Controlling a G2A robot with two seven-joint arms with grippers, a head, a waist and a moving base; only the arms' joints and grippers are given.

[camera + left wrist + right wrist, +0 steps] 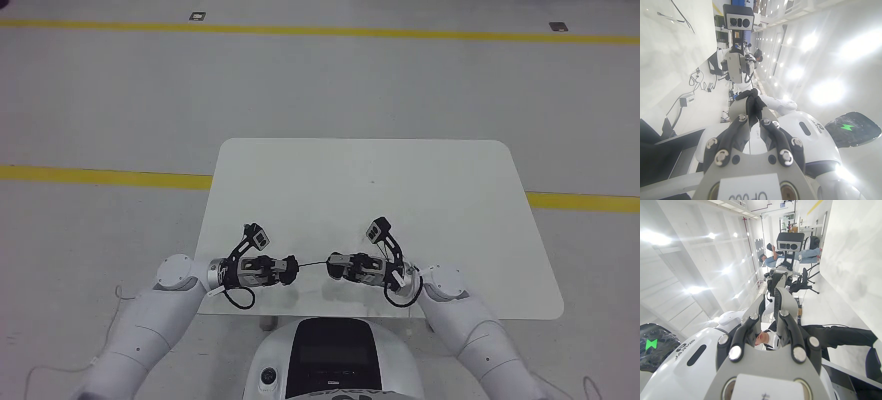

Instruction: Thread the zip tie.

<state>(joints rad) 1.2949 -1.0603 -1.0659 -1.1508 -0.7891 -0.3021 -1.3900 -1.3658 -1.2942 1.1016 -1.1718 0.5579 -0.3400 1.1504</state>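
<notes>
Jaws of your left gripper point(291, 268) are clamped on the zip tie point(311, 264); whether the right gripper point(332, 266) grips it, you cannot tell. Both arms lie low over the desk's point(400, 190) near edge, forearms angled inward, grippers facing each other, just apart. From the top you see the tie as a thin dark line bridging them. Your left wrist view adds the strap running back behind the jaws.

white table point(420, 190), grey floor point(120, 90), yellow lines point(100, 177)
</notes>
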